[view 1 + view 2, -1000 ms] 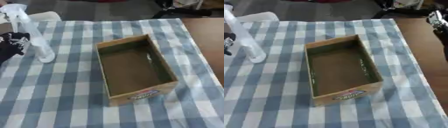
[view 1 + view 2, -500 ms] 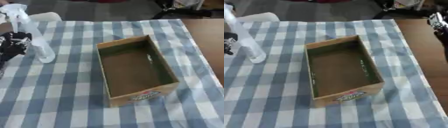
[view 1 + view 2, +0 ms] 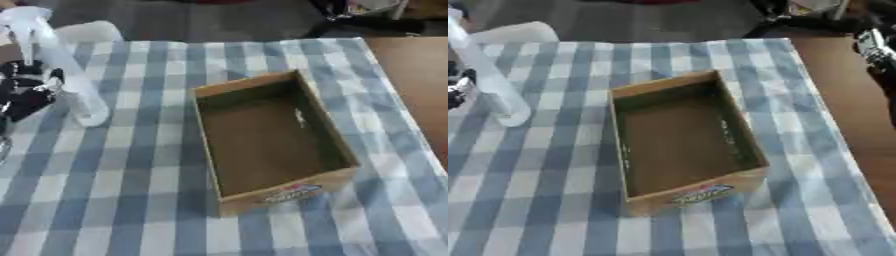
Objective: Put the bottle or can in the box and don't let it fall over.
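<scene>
A clear spray bottle (image 3: 68, 85) with a white trigger head stands upright on the checked cloth at the far left. My black left hand (image 3: 24, 94) is at the left edge, right against the bottle's left side at mid height. How it holds the bottle is not clear. An open cardboard box (image 3: 267, 137), empty inside, lies in the middle of the cloth with a printed label on its near wall. My right hand (image 3: 875, 47) shows only partly at the right edge of the right eye view, over the bare wood and far from the box.
The blue and white checked cloth (image 3: 131, 200) covers the table. Bare brown tabletop (image 3: 842, 100) runs along the right side. A pale rounded thing (image 3: 87, 31) sits beyond the table's far left corner. Dark shapes lie past the far edge at upper right.
</scene>
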Tool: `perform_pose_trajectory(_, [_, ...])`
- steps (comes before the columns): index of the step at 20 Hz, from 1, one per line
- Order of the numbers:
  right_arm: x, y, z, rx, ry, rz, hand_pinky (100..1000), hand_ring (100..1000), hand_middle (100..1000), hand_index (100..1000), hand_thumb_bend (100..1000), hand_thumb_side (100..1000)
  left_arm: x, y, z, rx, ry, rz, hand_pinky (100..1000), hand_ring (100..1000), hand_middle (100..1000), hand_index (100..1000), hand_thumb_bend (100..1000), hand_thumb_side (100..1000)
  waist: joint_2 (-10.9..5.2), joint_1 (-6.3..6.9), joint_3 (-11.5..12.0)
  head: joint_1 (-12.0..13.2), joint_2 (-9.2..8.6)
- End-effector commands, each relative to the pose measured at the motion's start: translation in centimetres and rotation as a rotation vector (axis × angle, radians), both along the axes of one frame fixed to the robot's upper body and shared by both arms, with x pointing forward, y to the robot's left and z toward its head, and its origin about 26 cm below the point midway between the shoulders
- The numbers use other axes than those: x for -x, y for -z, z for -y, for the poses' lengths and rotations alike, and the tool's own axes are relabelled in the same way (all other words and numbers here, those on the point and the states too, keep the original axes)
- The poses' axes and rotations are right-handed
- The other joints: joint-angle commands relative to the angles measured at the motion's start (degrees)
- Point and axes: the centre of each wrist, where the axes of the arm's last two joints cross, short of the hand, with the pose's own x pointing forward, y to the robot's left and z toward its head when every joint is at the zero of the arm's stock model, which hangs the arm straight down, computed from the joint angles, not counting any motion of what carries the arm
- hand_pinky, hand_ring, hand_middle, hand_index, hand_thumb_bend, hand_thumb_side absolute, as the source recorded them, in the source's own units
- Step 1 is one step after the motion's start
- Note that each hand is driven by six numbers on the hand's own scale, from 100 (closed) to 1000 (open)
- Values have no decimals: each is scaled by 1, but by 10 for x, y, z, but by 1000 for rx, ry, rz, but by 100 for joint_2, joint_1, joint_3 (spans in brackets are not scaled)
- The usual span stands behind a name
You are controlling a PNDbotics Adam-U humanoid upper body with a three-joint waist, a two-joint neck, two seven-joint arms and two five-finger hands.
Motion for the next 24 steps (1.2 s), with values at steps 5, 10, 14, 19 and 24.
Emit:
perform_pose_trajectory(5, [0, -7, 0, 3, -9, 17, 917, 1000, 1000, 879, 100, 528, -2, -19, 2, -22, 25, 65, 546, 771, 764, 844, 310, 456, -30, 0, -13, 13, -110])
perform_pose_trajectory(10, [0, -7, 0, -2, -12, 15, 918, 1000, 1000, 879, 100, 529, -5, -20, 0, -13, 26, 66, 547, 775, 769, 852, 323, 470, -2, 4, -21, 21, -140])
perform_pose_trajectory(14, [0, -7, -1, -4, -15, 13, 918, 1000, 1000, 879, 100, 529, -8, -21, -1, 0, 26, 68, 545, 776, 771, 855, 320, 505, 19, -3, -21, 21, -164])
perform_pose_trajectory(19, [0, -7, -1, -5, -17, 14, 918, 1000, 1000, 879, 100, 530, -11, -21, -2, 11, 9, 79, 541, 774, 770, 854, 329, 510, 41, -14, -23, 34, -198])
perform_pose_trajectory(24, [-1, -7, -2, -7, -25, 12, 919, 1000, 1000, 880, 100, 531, -13, -22, -3, 1, -11, 91, 539, 772, 766, 852, 337, 493, 65, -21, -19, 29, -232])
